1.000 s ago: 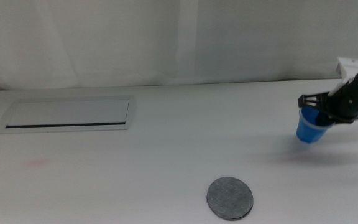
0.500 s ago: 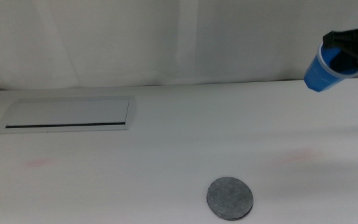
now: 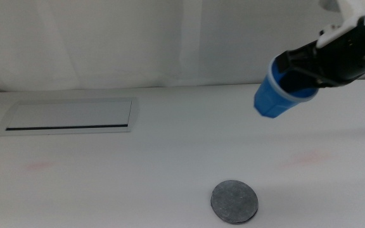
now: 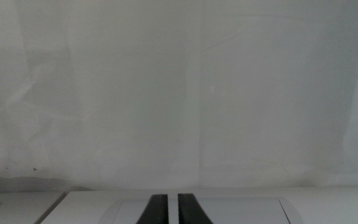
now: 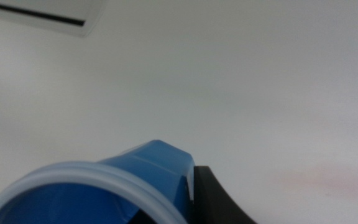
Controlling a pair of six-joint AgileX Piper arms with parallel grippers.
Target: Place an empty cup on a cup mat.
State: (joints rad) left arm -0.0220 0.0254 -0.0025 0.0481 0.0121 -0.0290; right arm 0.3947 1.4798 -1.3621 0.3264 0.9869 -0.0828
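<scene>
My right gripper [image 3: 296, 75] is shut on the blue cup [image 3: 275, 94] and holds it tilted, high above the table at the right, its base pointing down-left. In the right wrist view the cup's pale rim and blue wall [image 5: 148, 171] fill the lower part beside one dark jaw. The round grey cup mat [image 3: 234, 201] lies flat near the table's front edge, below and left of the cup, well apart from it. My left gripper [image 4: 171, 208] waits out of the middle view, its jaws close together and holding nothing.
A long rectangular grey panel [image 3: 68, 116] is set into the table at the back left; it also shows in the right wrist view [image 5: 39, 11]. A white curtain [image 3: 170, 38] hangs behind the table. Faint pink marks [image 3: 40, 166] lie on the surface.
My right gripper lifted the cup off the table at the far right, then carried it left and toward the camera, tilting it more.
</scene>
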